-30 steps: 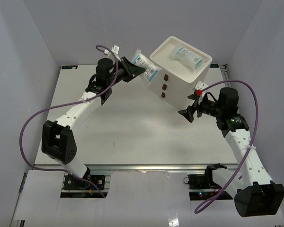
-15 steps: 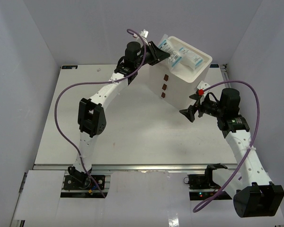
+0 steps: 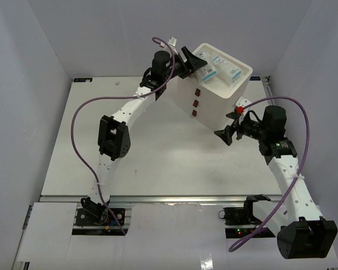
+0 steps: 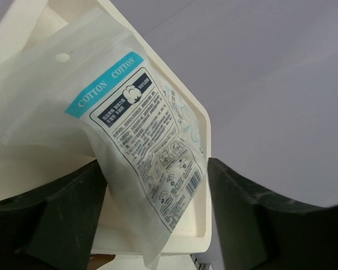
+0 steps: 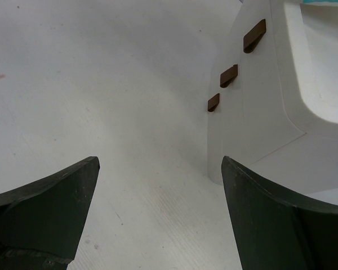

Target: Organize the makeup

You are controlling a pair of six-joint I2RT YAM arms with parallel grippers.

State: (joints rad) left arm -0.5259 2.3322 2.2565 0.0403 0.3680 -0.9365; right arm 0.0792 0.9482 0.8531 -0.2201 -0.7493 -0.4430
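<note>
On the white table (image 3: 158, 152) you see a tall white drawer box (image 3: 214, 104), your right gripper (image 3: 224, 135) hanging wide open beside its front corner, and your left gripper (image 4: 158, 191), jaws parted, released around a teal-printed cotton packet (image 4: 141, 146) leaning into the box's top tray (image 4: 34, 169).

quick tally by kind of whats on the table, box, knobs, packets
white drawer box: 1
brown knobs: 3
white packets with teal print: 2 that can be told apart in the top tray
total: 6
</note>
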